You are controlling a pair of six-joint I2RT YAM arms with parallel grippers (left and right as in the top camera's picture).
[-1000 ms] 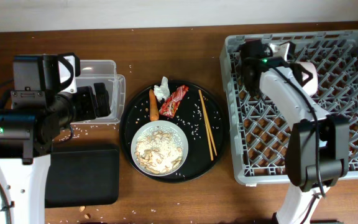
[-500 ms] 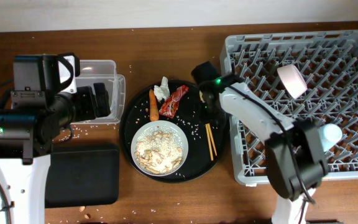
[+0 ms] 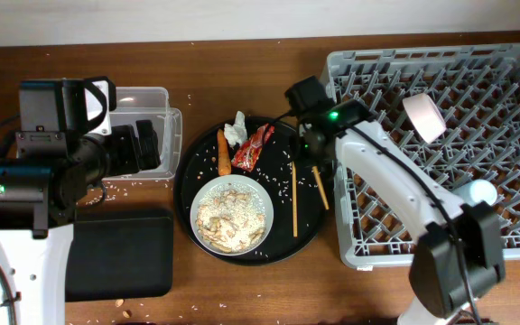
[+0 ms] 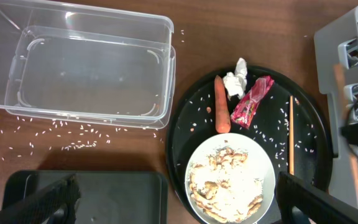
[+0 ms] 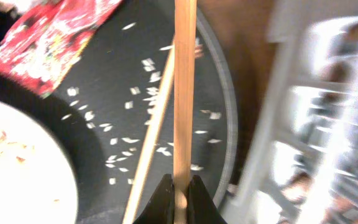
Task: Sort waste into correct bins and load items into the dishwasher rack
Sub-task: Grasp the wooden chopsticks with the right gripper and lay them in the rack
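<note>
My right gripper (image 3: 309,152) is shut on one wooden chopstick (image 3: 319,188), held over the right rim of the round black tray; the wrist view shows the jaws (image 5: 179,194) clamped on it (image 5: 184,87). The other chopstick (image 3: 294,200) lies on the tray (image 5: 151,140). A tissue (image 3: 235,129), red wrapper (image 3: 254,147), carrot (image 3: 223,152) and a pale dish of rice scraps (image 3: 233,215) sit on that tray. A small white bowl (image 3: 422,116) and light blue cup (image 3: 477,191) are in the grey rack (image 3: 513,72). My left gripper (image 4: 179,202) is open and empty, above the table's left side.
The clear container (image 3: 156,99) stands at the left and the shallow black rectangular tray (image 3: 120,253) in front of it. Rice grains are scattered on the table beside them. The round black tray (image 3: 188,181) almost touches the rack's left wall.
My right arm left the rack, came down to the chopsticks on the round tray and closed on one. That stick now angles toward the rack; the other shifted slightly left.
</note>
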